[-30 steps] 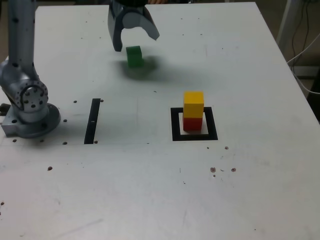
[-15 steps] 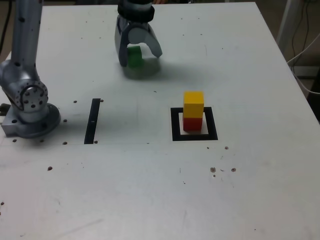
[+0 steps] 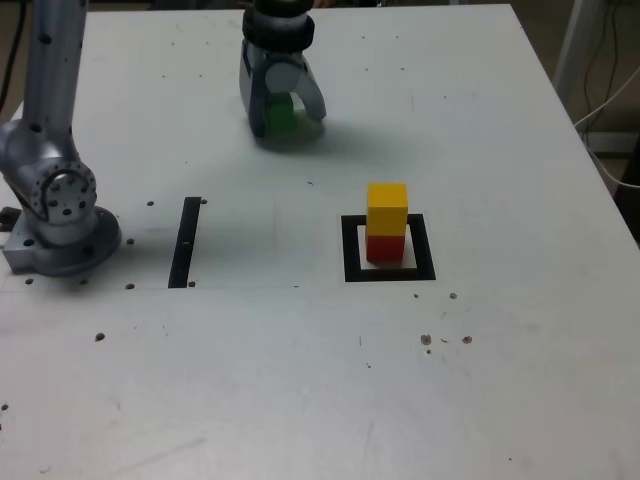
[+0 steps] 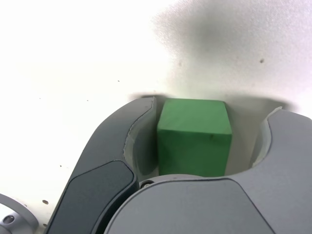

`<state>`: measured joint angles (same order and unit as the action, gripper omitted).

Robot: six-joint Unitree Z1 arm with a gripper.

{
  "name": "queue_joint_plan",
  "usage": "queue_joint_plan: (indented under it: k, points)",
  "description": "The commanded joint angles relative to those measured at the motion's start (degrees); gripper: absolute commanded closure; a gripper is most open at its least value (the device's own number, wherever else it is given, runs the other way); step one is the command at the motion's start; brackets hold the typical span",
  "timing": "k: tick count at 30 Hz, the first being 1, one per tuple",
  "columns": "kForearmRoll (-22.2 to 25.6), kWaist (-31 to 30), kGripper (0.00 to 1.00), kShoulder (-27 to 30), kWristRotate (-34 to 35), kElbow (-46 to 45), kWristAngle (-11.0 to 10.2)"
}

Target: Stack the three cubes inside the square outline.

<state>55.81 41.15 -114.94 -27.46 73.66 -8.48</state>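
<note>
The green cube [image 3: 280, 112] rests on the white table at the back, between the lowered fingers of my gripper [image 3: 284, 121]. In the wrist view the green cube [image 4: 195, 131] fills most of the space between the jaws of the gripper [image 4: 210, 110]. One finger [image 4: 139, 126] lies close against it, while a gap shows on the other side, so the gripper is open around it. The yellow cube [image 3: 387, 196] stands on the red cube [image 3: 385, 247] inside the square outline [image 3: 351, 250], right of centre in the exterior view.
The arm's grey base [image 3: 60, 205] is bolted at the exterior view's left edge. A thin black tape strip [image 3: 185, 241] lies between the base and the outline. Cables hang past the table's right edge [image 3: 600, 130].
The gripper came down over the green cube, and its jaws have narrowed around it. The cube has shifted slightly to the right, and the two-cube stack has stayed in place.
</note>
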Motion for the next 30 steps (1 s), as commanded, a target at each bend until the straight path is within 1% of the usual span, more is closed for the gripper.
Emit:
queue_joint_plan:
  k: [1, 5, 8, 10, 17, 22, 25, 30]
  points:
    - [-0.6, 0.4, 0.26, 0.3, 0.3, -0.2, -0.7]
    - [-1.6, 0.6, 0.26, 1.0, 0.7, -0.3, -2.1]
    - [-1.8, 0.7, 0.26, 1.6, 0.8, -0.4, -2.7]
    - [-1.5, 0.6, 0.28, 1.8, 0.8, -0.4, -2.6]
    - [-0.3, -0.1, 0.41, 2.0, 0.7, -0.3, -0.8]
    - [0.2, 0.1, 0.48, 1.6, 0.6, -0.2, -0.3]
    - [0.3, 0.2, 0.5, 1.5, 0.5, -0.1, -0.3]
    - [-0.2, 0.4, 0.51, 1.6, 0.4, 0.1, -0.8]
